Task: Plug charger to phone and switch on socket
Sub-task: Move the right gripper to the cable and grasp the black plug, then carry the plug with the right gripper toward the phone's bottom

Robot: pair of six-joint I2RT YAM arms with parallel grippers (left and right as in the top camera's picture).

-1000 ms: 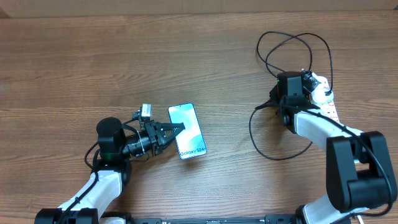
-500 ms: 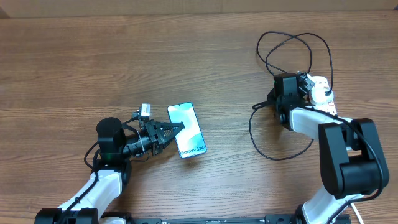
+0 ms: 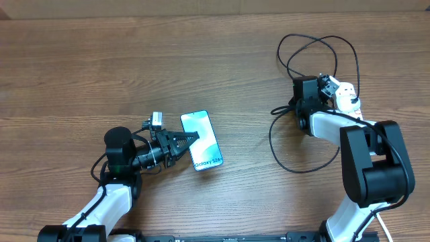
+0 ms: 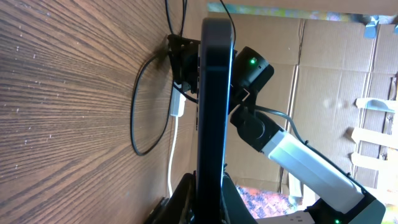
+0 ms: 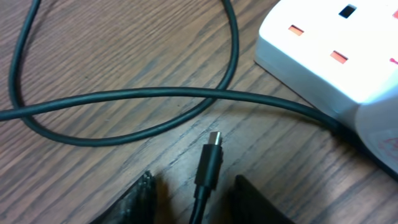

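Note:
The phone (image 3: 203, 140) faces screen up at the table's centre-left, reading "Galaxy S24+". My left gripper (image 3: 185, 142) is shut on its left edge. In the left wrist view the phone (image 4: 214, 99) shows edge-on between the fingers (image 4: 208, 202). The charger's black cable (image 3: 316, 42) loops over the right side of the table. Its connector tip (image 5: 211, 159) lies on the wood between the open fingers of my right gripper (image 5: 202, 199), untouched. My right gripper (image 3: 326, 86) is beside the white socket (image 3: 351, 102). The socket's corner with its pin holes (image 5: 339, 56) shows in the right wrist view.
More black cable (image 3: 281, 151) curves below the right arm. The cable (image 5: 124, 99) crosses just ahead of the connector tip. The left wrist view shows the right arm (image 4: 298, 155), a thick white cord (image 4: 173, 158) and cardboard walls (image 4: 336, 68) past the table.
My right gripper has moved slightly down beside the socket. The left gripper and the phone have not moved.

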